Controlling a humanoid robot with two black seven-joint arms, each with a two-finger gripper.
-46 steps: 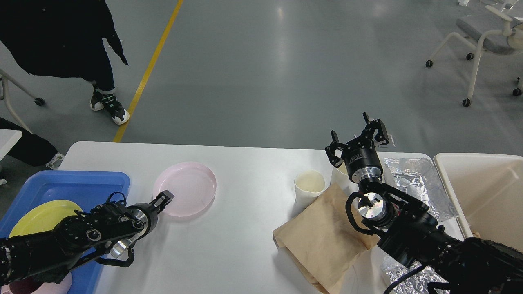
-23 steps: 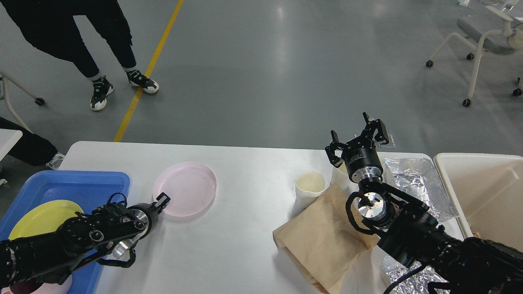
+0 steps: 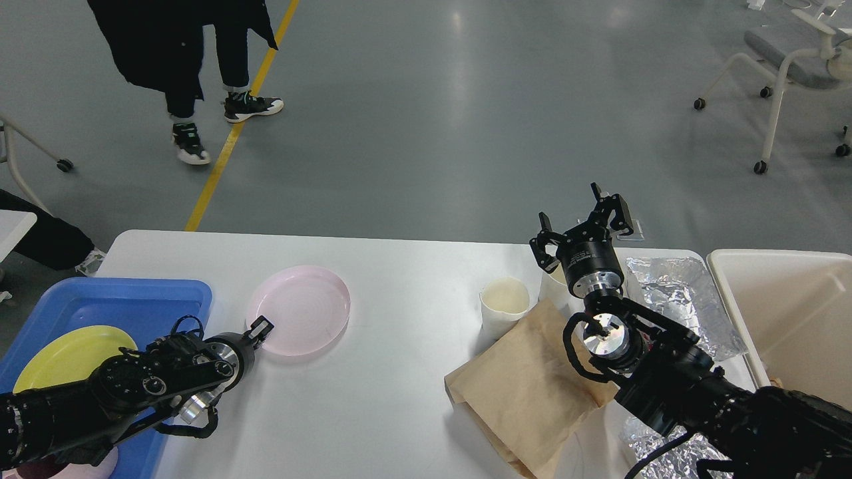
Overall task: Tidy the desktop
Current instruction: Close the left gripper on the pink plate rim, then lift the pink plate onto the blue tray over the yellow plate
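Note:
The white desktop (image 3: 373,399) fills the lower part of the head view. On its left half lies a pink plate (image 3: 303,307). My left gripper (image 3: 259,327) sits at the plate's near-left rim, shut on that rim. A white paper cup (image 3: 504,303) stands right of centre, with a brown paper bag (image 3: 526,386) lying in front of it. Crumpled foil (image 3: 679,299) lies at the right end. My right gripper (image 3: 582,223) hangs open over the desk's far edge, above and behind the cup, holding nothing.
A blue tray (image 3: 120,296) with a yellow plate (image 3: 63,356) in it sits at the left edge. A cream bin (image 3: 779,293) stands off the right end. A person (image 3: 193,60) walks on the floor behind, and a wheeled chair (image 3: 785,60) stands far right.
My left gripper has drawn back toward the left and the pink plate has shifted slightly left with it. The right arm has not moved. The person has walked to the right.

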